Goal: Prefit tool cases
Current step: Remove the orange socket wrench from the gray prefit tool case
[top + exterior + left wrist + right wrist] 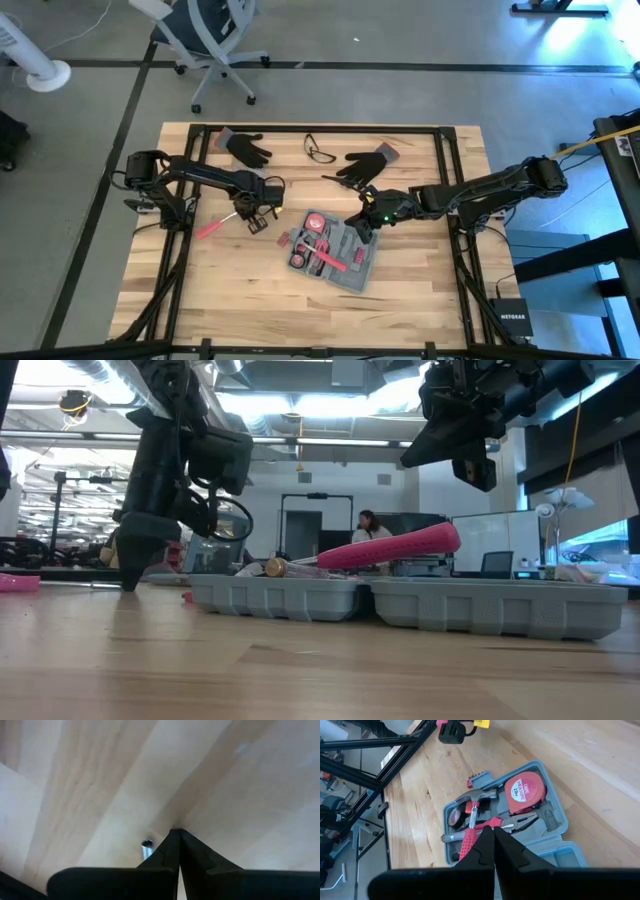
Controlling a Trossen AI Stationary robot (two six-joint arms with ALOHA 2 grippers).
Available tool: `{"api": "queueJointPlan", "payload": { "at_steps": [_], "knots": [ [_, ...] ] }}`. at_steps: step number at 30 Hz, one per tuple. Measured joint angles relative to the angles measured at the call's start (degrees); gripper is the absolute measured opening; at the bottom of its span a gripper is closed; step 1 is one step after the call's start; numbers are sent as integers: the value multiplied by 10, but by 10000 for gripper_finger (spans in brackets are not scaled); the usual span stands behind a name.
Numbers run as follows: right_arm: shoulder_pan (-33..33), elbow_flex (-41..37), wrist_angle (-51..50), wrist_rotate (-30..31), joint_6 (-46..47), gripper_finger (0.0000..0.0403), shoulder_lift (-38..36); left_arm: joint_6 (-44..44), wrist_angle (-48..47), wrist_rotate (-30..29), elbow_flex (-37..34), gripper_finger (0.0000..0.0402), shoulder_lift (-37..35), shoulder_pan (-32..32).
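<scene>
One flat grey-blue plastic tool case [335, 250] is seen lying open on the light wooden tabletop [420, 300], slightly right of centre and toward the near edge. Its long axis is set on a diagonal in the high view, running from the upper left toward the lower right. Both hinged halves are spread flat.

Counted inside the case: one round red tape measure [523, 791], one red-handled claw hammer [470, 822], one pair of red-handled pliers [512, 824]. The tape label is resolved only in the right wrist view; in the low view the case is seen edge-on, with a red handle [390, 547] raised above its rim.

The right hand [366, 220] is held above the far right end of the case, fingers pressed together, nothing gripped. The left hand [257, 215] is positioned left of the case over bare wood, fingers likewise pressed together and empty; a small silver bit [146, 849] just beside its tips is shown in the left wrist view.

Outward: one loose red-handled tool [216, 224] on the tabletop left of the left hand. Two black gloves [245, 148] and one pair of glasses [320, 150] are noted along the far edge. One person [368, 527] is seen in the background, low view only.
</scene>
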Motion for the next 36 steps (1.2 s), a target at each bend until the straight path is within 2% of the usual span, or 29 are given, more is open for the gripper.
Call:
{"api": "queueJointPlan", "payload": {
  "at_steps": [5, 36],
  "knots": [
    [0, 0, 0, 0, 0, 1, 0, 3, -8, 7, -2, 0, 0, -3],
    [0, 0, 0, 0, 0, 1, 0, 61, 1, 7, -21, 0, 0, 88]
  ]
}}
